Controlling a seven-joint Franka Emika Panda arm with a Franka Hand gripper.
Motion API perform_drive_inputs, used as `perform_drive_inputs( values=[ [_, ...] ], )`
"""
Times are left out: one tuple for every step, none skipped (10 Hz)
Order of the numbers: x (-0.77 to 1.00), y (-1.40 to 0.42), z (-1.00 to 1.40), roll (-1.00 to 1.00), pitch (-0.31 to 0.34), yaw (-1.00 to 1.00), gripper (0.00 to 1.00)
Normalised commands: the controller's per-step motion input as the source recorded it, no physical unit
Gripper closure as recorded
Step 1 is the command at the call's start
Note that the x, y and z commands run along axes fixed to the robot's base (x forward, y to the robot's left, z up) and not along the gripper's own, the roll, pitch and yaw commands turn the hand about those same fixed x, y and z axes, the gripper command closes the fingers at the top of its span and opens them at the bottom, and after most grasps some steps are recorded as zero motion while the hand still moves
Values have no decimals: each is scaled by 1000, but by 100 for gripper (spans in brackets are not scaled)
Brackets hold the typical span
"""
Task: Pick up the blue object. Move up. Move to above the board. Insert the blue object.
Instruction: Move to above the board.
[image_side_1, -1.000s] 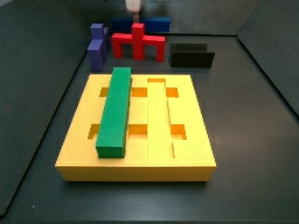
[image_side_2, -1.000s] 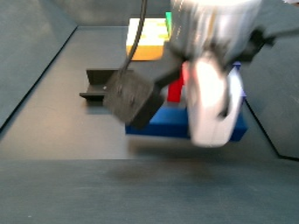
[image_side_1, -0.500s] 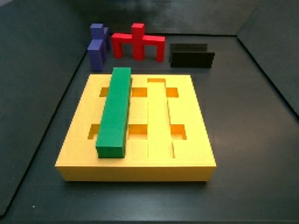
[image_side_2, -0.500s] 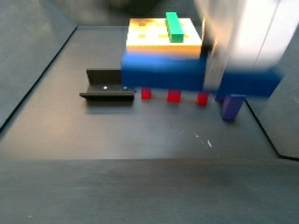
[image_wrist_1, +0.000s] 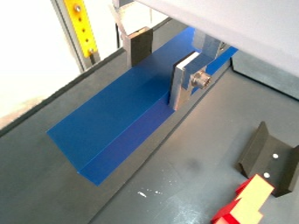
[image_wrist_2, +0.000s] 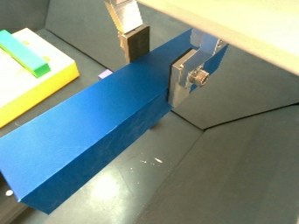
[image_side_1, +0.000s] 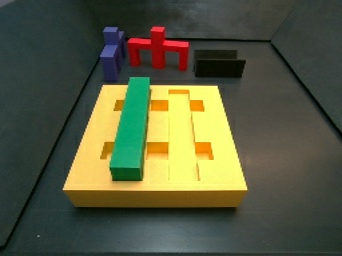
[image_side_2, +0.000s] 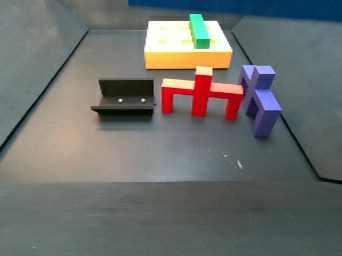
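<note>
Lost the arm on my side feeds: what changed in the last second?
The arm left both side views; the gripper shows only in the wrist views, fingers astride a big blue block. The blue object went up; the red piece, board and green bar stayed put.
</note>
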Motion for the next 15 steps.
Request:
perform_drive_inputs(
  values=[
    [28, 10, 174, 5, 73, 0, 100],
    [121, -1400, 124, 1, 24, 1000, 100],
    [119, -1400, 120, 5, 23, 1000, 100],
    [110, -1400, 122, 13, 18, 1000, 100],
    [106, -1400, 120, 6, 15, 1000, 100],
    [112, -1400, 120, 8, 19, 1000, 100],
    [113, -1400, 124, 10, 21, 1000, 100],
    [109, -1400, 127, 8, 21, 1000, 100],
    [109, -1400, 138, 13, 23, 1000, 100],
    [112, -1400, 141, 14, 26, 1000, 100],
    [122, -1400, 148, 16, 35, 1000, 100],
    [133, -1400, 150, 14, 40, 1000, 100],
    [161, -1400, 147, 25, 53, 1000, 100],
    [187, -1400, 153, 23, 64, 1000, 100],
    [173, -987, 122, 28, 84, 1000, 100]
  ],
)
